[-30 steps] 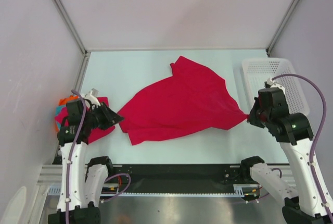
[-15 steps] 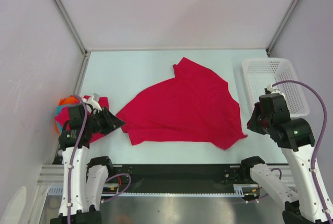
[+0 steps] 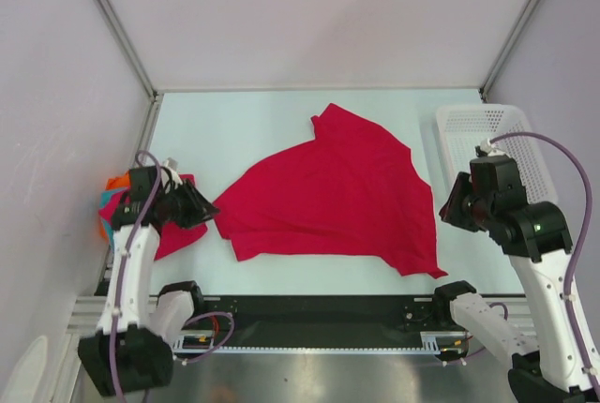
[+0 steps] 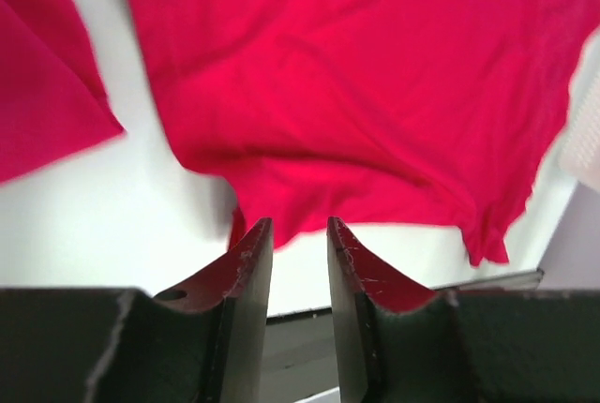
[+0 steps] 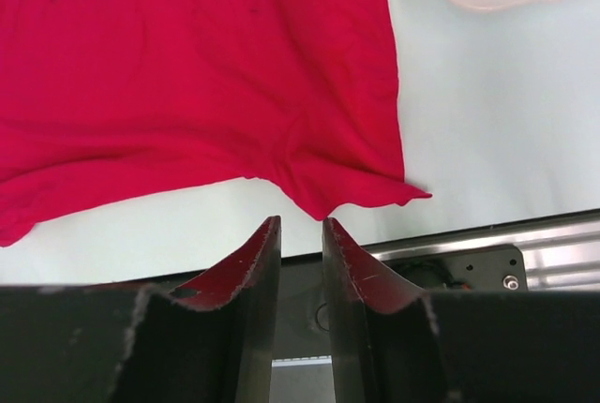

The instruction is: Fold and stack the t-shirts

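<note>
Crimson t-shirt point(image 3: 328, 192) is lying spread on the table point(image 3: 216, 131). Your left gripper point(image 4: 298, 225) and right gripper point(image 5: 300, 222) are standing parted, empty. Only overhead are you seeing the orange and teal garments point(image 3: 114, 184).

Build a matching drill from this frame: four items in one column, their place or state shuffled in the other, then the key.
Column one:
1. large crimson-red cloth t-shirt
2. white plastic mesh basket
3. small orange and teal garments
4. right gripper

Column two:
A. far-right side of the table
B. jaws apart, empty, by the shirt's near-right corner
C. spread out mid-table
D. bunched at the table's left edge

Pairs: 1-C, 2-A, 3-D, 4-B
</note>
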`<state>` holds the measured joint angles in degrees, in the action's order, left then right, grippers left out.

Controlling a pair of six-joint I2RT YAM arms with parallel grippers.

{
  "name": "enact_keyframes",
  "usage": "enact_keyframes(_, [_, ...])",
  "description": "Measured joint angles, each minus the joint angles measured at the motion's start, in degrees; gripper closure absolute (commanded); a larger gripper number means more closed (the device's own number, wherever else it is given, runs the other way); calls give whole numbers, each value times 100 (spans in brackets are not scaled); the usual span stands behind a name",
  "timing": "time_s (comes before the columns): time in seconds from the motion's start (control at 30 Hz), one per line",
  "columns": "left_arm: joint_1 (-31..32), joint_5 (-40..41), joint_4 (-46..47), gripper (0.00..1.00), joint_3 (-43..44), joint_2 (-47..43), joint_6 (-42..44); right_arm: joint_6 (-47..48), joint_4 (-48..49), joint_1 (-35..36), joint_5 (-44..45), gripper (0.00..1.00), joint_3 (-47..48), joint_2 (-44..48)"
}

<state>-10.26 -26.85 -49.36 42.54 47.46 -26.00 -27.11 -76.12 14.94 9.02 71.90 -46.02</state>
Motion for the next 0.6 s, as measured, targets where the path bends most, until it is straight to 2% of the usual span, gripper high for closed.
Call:
enact_keyframes(0.2, [11, 979, 372, 62, 1182, 2031, 26, 256, 192, 0, 61, 69, 973, -1150])
enact_keyframes(0.33, [74, 1574, 540, 59, 1891, 2931, 59, 450, 562, 0, 96, 69, 1445, -1899])
enact_keyframes(0.6, [407, 1921, 809, 57, 2627, 4496, 61, 638, 1021, -20, -4, 69, 1499, -2387])
